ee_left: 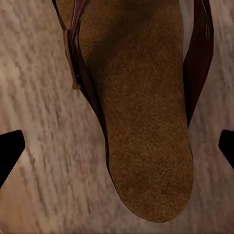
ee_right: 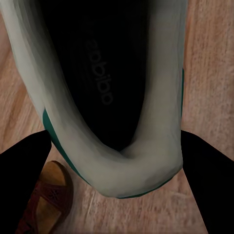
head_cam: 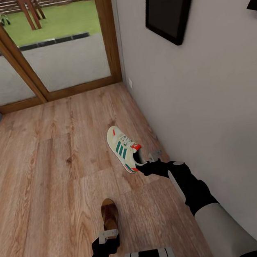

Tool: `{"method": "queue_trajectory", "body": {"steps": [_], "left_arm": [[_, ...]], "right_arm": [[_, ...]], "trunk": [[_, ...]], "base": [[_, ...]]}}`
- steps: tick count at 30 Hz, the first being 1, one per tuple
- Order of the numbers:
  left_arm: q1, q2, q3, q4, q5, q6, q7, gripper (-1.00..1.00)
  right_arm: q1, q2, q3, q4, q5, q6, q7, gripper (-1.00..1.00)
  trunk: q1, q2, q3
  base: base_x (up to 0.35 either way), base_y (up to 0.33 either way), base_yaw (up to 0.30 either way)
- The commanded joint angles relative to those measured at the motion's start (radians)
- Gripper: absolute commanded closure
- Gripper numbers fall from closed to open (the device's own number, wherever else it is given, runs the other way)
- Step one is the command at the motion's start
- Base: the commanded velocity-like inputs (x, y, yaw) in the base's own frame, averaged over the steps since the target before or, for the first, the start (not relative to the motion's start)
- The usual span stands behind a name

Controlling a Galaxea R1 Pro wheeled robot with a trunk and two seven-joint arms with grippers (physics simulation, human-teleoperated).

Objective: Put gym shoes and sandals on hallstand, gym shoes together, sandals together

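**Right gripper holding the gym shoe, left gripper at a sandal on the corridor floor**

Gym shoe (head_cam: pixel 124 148): white upper with a smooth, rounded padded collar, green side stripes, red tongue patch, white laces. It is held above the floor near the grey wall (head_cam: pixel 207 103), heel toward the robot. In the right wrist view the dark insole carries printed lettering, and the heel collar (ee_right: pixel 146 170) lies between the two black fingers. The right gripper (head_cam: pixel 147 163) holds the heel; its jaws stand on either side of the collar.

Sandal (head_cam: pixel 109 215): dark brown glossy leather straps, matte grainy tan footbed with a rounded end. It lies on the floor, well apart from the gym shoe. The left gripper (head_cam: pixel 107 236) sits over it, jaws wide open, fingertips (ee_left: pixel 10 151) clear of both sides.

The same brown sandal (ee_right: pixel 46 200), with perforated leather, shows beyond the gym shoe's heel in the right wrist view.

Corridor floor (head_cam: pixel 43 167): light brown wood-plank laminate with visible grain. A wood-framed glass door (head_cam: pixel 50 53) faces lawn.
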Motion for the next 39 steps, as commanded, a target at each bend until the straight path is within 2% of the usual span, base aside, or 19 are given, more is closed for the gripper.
{"method": "queue_trajectory", "body": {"steps": [1, 7, 12, 20, 23, 27, 31, 39], "left_arm": [[0.0, -0.001, 0.006, 0.001, -0.011, -0.004, 0.001, -1.0], [-0.001, -0.001, 0.006, 0.001, -0.011, -0.004, 0.002, -1.0], [-0.003, -0.002, 0.005, 0.0, -0.012, -0.004, 0.002, -1.0], [-0.003, -0.004, -0.002, -0.021, -0.012, -0.004, 0.001, -1.0], [-0.003, -0.005, -0.003, -0.057, -0.012, -0.004, -0.002, -1.0], [-0.003, -0.004, -0.022, -0.078, -0.012, -0.002, -0.001, -1.0], [-0.004, -0.005, -0.043, -0.092, -0.012, -0.002, 0.001, -1.0], [-0.004, -0.004, -0.054, -0.095, -0.012, -0.002, 0.003, -1.0]], "right_arm": [[0.0, 0.0, -0.001, -0.001, 0.01, 0.003, 0.007, 1.0], [0.0, 0.0, -0.001, -0.001, 0.01, 0.003, 0.007, 1.0], [0.0, 0.0, -0.001, -0.001, 0.01, 0.003, 0.007, 1.0], [0.0, 0.0, -0.002, -0.001, 0.01, 0.003, 0.007, 1.0], [0.0, 0.0, -0.002, -0.001, 0.01, 0.003, 0.007, 1.0], [0.0, 0.0, -0.002, -0.002, 0.01, 0.003, 0.007, 1.0], [0.0, 0.0, -0.002, -0.001, 0.01, 0.003, 0.007, 1.0], [0.0, 0.0, -0.002, -0.002, 0.01, 0.003, 0.007, 1.0]], "trunk": [[0.0, 0.0, -0.002], [0.0, 0.0, -0.008], [0.002, -0.001, -0.028], [0.002, -0.001, -0.028], [0.003, -0.002, -0.033], [0.003, -0.002, -0.033], [0.004, -0.003, -0.049], [0.005, -0.003, -0.057]], "base": [[0.0, 0.0, 0.0], [0.0, 0.0, 0.0], [0.0, 0.0, 0.0], [0.0, 0.0, 0.0], [0.0, 0.0, 0.0], [0.0, 0.0, 0.0], [0.0, 0.0, 0.0], [0.0, 0.0, 0.0]]}}
